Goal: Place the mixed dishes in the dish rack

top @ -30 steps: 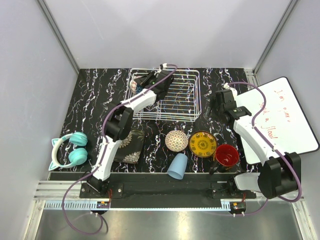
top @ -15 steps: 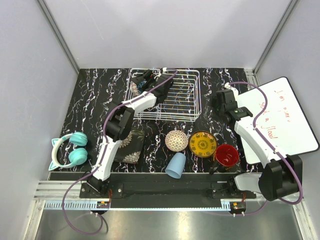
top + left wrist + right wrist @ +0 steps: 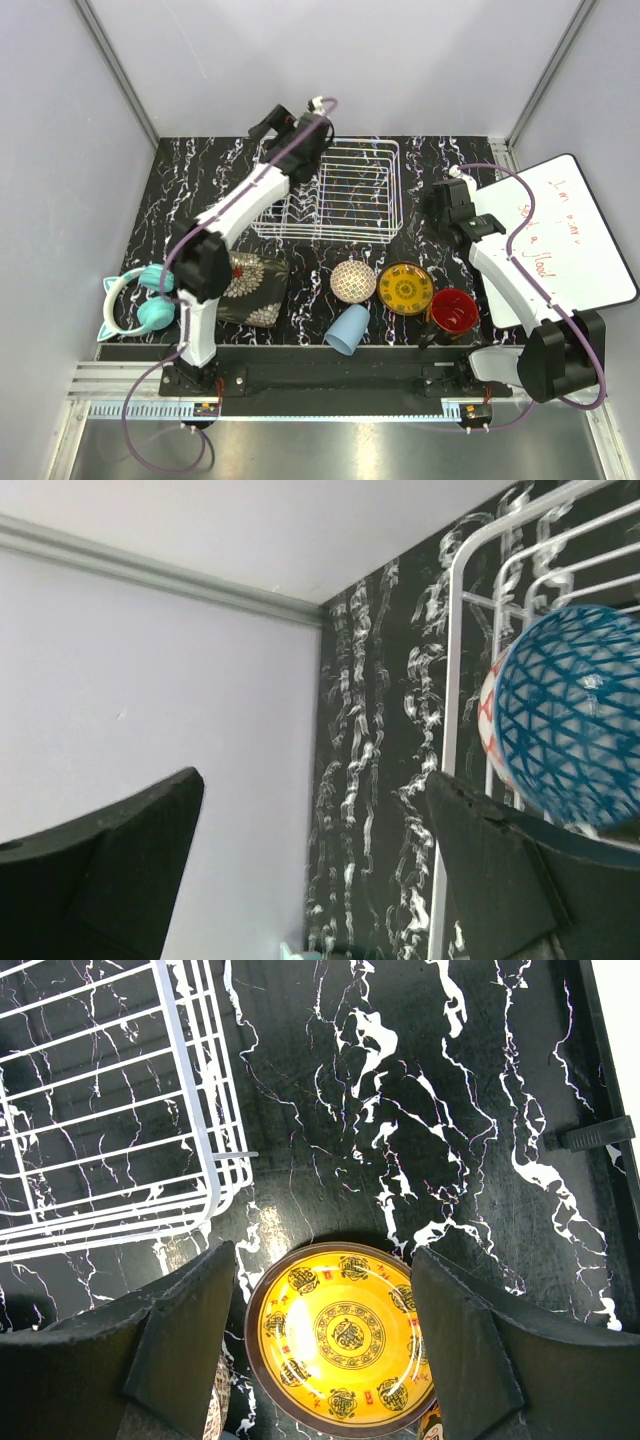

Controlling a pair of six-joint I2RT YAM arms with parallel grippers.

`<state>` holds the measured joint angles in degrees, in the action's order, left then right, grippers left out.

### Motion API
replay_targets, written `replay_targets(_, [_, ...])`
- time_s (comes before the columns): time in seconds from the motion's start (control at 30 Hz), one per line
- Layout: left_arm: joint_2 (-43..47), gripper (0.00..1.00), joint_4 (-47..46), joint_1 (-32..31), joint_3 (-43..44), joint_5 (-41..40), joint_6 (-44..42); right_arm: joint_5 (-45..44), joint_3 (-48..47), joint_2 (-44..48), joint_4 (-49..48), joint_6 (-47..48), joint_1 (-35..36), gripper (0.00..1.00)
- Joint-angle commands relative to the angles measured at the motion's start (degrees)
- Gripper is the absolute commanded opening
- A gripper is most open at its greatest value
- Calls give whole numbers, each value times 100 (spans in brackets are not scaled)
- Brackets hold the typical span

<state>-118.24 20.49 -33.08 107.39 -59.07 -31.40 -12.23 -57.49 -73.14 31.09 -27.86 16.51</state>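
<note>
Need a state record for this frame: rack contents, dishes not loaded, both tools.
rack: white wire dish rack, far middle of the table
in rack: blue patterned bowl, by a corner of the rack
on table, not loaded: black square plate, beige bowl, yellow plate, light-blue cup, red-inside mug
left tool: open, empty, raised at the rack's far left corner
right tool: open, empty, right of the rack
other: teal headphones at the left edge
</note>
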Motion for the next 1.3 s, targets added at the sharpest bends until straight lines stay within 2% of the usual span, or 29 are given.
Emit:
replay_targets(0.0, [1659,99,3092,38,1080,3187,1800,115,-60,169,-103,61,54,79])
replay_targets(0.03, [1890,99,3423,39,1056,3774,1934,89,-51,186,-103,70,45,79])
replay_targets(0.07, [2109,99,3931,21,881,4894,2014,72,-17,230,-95,52,45,79])
replay_targets(0.13, [2672,99,4295,-93,574,5719,2243,19,27,274,-103,52,54,79])
replay_targets(0.17, [2813,99,4505,-146,146,6297,2295,1,54,292,-95,35,45,79])
replay_targets(0.27, [3297,99,4482,-172,-917,7265,2436,-8,107,301,-103,8,54,79])
replay_targets(0.37, [3263,99,4350,-181,-1552,8048,2410,36,133,327,-95,0,45,79])
replay_targets(0.6, [3062,97,3032,-295,-2635,7867,2383,27,160,433,-33,35,54,79])
replay_targets(0.73, [2622,90,2681,-348,-2724,8192,2761,36,168,485,28,26,54,79])
replay_targets(0.87, [2455,90,2258,-585,-2908,7991,2919,-42,247,634,64,70,45,78])
replay_targets(1.27, [1541,86,1608,-770,-2908,7753,2990,-262,467,1100,231,70,54,77])
